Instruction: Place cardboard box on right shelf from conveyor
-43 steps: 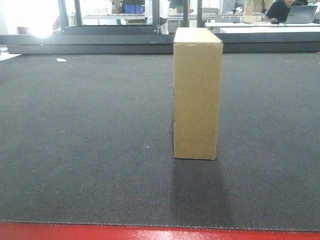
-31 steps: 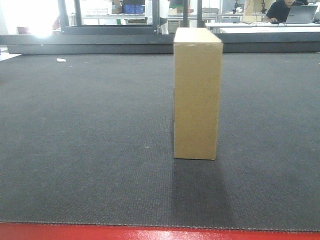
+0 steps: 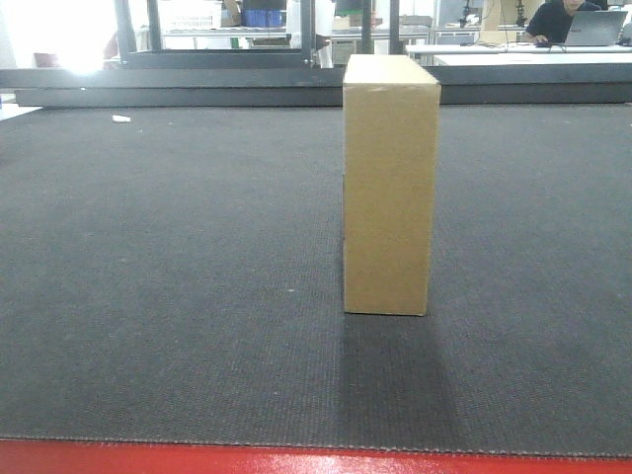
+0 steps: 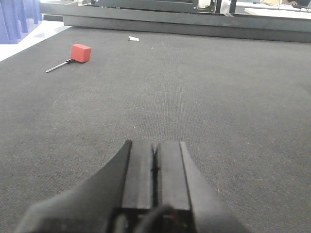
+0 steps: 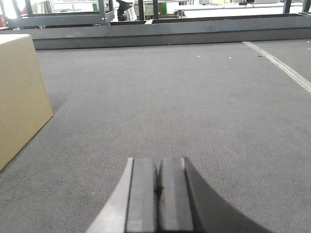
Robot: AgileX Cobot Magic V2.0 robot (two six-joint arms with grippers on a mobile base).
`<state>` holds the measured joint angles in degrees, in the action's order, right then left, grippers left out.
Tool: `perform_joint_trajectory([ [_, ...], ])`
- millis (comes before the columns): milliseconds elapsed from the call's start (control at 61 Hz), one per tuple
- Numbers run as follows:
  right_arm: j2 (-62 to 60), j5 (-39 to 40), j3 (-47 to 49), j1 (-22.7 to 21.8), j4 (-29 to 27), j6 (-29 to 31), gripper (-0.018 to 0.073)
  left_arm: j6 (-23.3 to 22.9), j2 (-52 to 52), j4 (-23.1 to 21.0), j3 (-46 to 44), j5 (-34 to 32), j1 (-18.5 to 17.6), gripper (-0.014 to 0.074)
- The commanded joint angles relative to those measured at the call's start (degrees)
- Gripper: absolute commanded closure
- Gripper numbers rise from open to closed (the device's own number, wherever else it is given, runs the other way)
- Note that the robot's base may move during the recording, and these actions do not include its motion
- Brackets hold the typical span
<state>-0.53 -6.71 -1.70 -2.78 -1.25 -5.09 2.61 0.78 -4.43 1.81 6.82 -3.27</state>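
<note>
A tan cardboard box stands upright on the dark grey conveyor, a little right of centre in the front view. The same cardboard box fills the left edge of the right wrist view, to the left of my right gripper, which is shut with nothing in it. My left gripper is shut and empty too, low over bare conveyor belt; the box is out of that view. The right shelf is out of view. Neither gripper shows in the front view.
A small red block with a thin rod lies on the belt far left of my left gripper, and a white scrap lies near the dark back rail. A red edge borders the belt's front. Blue bins stand off its left side.
</note>
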Motion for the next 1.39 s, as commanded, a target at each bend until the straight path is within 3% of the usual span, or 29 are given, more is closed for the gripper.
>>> perform_joint_trajectory([
  [0, -1.14, 5.52, 0.24, -0.32, -0.14, 0.44, 0.0503, 0.02, 0.77, -0.34, 0.48, -4.92, -0.03, 0.0713],
  [295, -1.09, 11.18, 2.51, -0.32, -0.14, 0.40, 0.0503, 0.02, 0.77, -0.34, 0.48, -4.92, -0.03, 0.0713],
  [524, 4.44, 0.58, 16.59, -0.26, -0.14, 0.38, 0.0486, 0.02, 0.77, -0.34, 0.48, -4.92, -0.03, 0.0712],
  [622, 9.83, -1.25, 21.73, -0.26, -0.14, 0.38, 0.0366, 0.02, 0.77, -0.34, 0.48, -4.92, -0.03, 0.0712],
  [803, 21.85, -0.81, 27.60, 0.83, -0.14, 0.38, -0.0060, 0.02, 0.77, -0.34, 0.48, -4.92, -0.03, 0.0712],
  [819, 22.71, -0.81, 28.18, 1.22, -0.14, 0.38, -0.0089, 0.02, 0.77, -0.34, 0.48, -4.92, -0.03, 0.0713],
  [1032, 38.43, -6.73, 39.88, 7.52, -0.09, 0.21, -0.0065, 0.02, 0.77, -0.34, 0.48, -4.92, -0.03, 0.0713],
  [1212, 51.58, -17.42, 57.77, 17.29, -0.09, -0.05, -0.0065, 0.02, 0.77, -0.34, 0.48, -4.92, -0.03, 0.0713],
  [1376, 64.84, -29.94, 75.16, 26.36, 1.61, -7.04, -0.0065, 0.02, 0.77, -0.34, 0.48, -4.92, -0.03, 0.0713],
])
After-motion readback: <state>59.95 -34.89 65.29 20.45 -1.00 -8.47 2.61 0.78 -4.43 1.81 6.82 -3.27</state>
